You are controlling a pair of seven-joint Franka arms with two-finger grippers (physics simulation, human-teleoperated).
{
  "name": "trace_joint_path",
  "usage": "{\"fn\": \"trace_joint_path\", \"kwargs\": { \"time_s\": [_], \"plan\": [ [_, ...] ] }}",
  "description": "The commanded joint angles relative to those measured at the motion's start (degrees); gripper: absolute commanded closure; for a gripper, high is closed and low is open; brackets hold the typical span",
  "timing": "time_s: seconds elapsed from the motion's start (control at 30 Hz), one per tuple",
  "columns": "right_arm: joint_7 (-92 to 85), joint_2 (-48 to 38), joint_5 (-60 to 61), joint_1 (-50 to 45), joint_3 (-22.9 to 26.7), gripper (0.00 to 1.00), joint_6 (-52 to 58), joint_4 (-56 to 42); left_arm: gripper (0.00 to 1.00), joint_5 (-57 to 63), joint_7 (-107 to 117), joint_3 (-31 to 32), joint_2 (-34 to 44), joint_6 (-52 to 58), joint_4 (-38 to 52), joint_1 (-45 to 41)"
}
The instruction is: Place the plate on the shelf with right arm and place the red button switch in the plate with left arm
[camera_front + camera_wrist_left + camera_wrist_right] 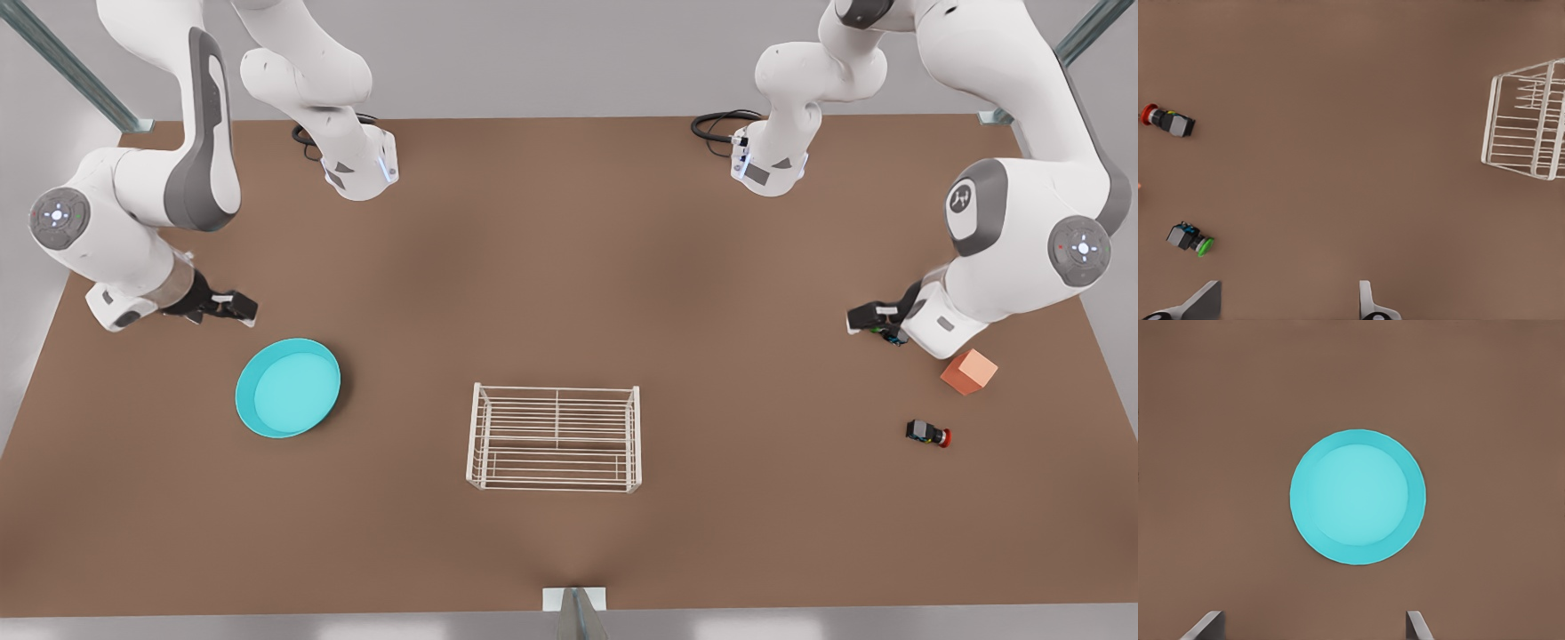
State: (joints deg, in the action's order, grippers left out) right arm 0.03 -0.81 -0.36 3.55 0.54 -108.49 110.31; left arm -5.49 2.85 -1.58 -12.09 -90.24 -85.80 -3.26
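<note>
Plate flat on table, well apart from shelf, toward front view's left of it; empty, untouched. Right gripper hovers just short of plate's near rim, fingers spread, holding nothing. Step in hand, likely: grasp plate. Advice: descend onto near rim, pinch rim edge, lift level, carry to shelf's slatted top.

Red button switch well apart on shelf's other side, near orange cube. Left gripper waits there above green-capped switch, fingers spread, empty.
</note>
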Motion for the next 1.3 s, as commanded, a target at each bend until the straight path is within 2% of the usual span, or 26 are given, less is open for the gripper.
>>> {"fn": "trace_joint_path", "kwargs": {
  "time_s": [0.0, 0.03, 0.07, 0.1, 0.17, 0.3, 0.4, 0.47, 0.57, 0.8, 0.93, 1.0, 1.13, 1.27],
  "plan": [
    [0.24, 0.19, 0.01, -0.74, -0.01, 0.00, -8.41, -0.44, 0.00, 0.13, -2.06, 0.00, -0.04, -4.16, 0.20, -0.08],
    [0.41, 0.54, -0.17, -0.83, -0.19, 0.00, -7.88, -0.44, 0.00, 0.13, -1.97, 0.00, -0.48, -4.16, 0.99, -0.78],
    [0.32, 0.72, -0.34, -0.74, -0.19, 0.00, -2.79, -1.41, 0.00, 0.48, -2.49, -0.08, -0.83, -4.25, 1.69, -0.78],
    [0.24, 2.47, -0.61, -1.00, -0.36, 0.00, -0.41, -2.82, 0.00, 3.56, -1.28, 0.00, -0.83, -3.98, -0.94, -0.78],
    [-6.26, 4.94, -1.05, -0.65, 0.08, 0.00, 0.03, -4.40, 0.00, 3.38, 11.74, 0.00, -2.15, -4.51, -1.56, -1.40],
    [-16.19, 11.97, -1.57, 6.20, 0.17, 0.00, -4.27, -5.19, 0.00, 3.74, 41.26, -0.88, -7.16, -12.94, -0.86, 2.47],
    [-20.15, 17.24, -1.49, 9.72, 0.17, 0.00, -7.00, -6.77, 0.00, 3.39, 66.75, -0.88, -11.29, -15.49, 0.20, 2.12],
    [-20.33, 20.06, -1.22, 12.00, -1.41, 0.00, -9.72, -7.21, 0.00, 3.30, 73.17, -0.88, -14.19, -19.01, 0.55, 3.79],
    [-20.33, 25.06, -0.34, 19.74, -9.50, 0.00, -13.24, -8.62, 0.00, 3.82, 73.18, -0.88, -17.35, -22.88, -0.15, 10.56],
    [-20.24, 33.06, -0.08, 21.23, -9.77, 0.01, -14.73, -13.01, 0.00, 4.18, 72.92, -0.96, -25.71, -32.98, -0.33, 12.31],
    [-20.33, 34.65, -0.08, 22.29, -11.26, 0.04, -14.91, -12.66, 0.00, 4.35, 63.43, -0.96, -28.52, -37.11, -0.33, 14.16],
    [-20.42, 36.23, -0.17, 22.90, -11.35, 0.06, -14.82, -12.57, 0.00, 4.26, 55.87, -0.96, -29.40, -41.07, -3.05, 15.83],
    [-21.30, 37.55, -0.26, 23.52, -11.52, 0.12, -14.82, -12.49, 0.00, 5.23, 55.43, -0.96, -30.19, -42.22, -2.79, 15.57],
    [-22.26, 38.69, -0.26, 25.18, -12.49, 0.25, -14.82, -12.49, 0.00, 6.02, 55.43, -0.96, -31.42, -43.01, -2.44, 15.57]
  ]
}}
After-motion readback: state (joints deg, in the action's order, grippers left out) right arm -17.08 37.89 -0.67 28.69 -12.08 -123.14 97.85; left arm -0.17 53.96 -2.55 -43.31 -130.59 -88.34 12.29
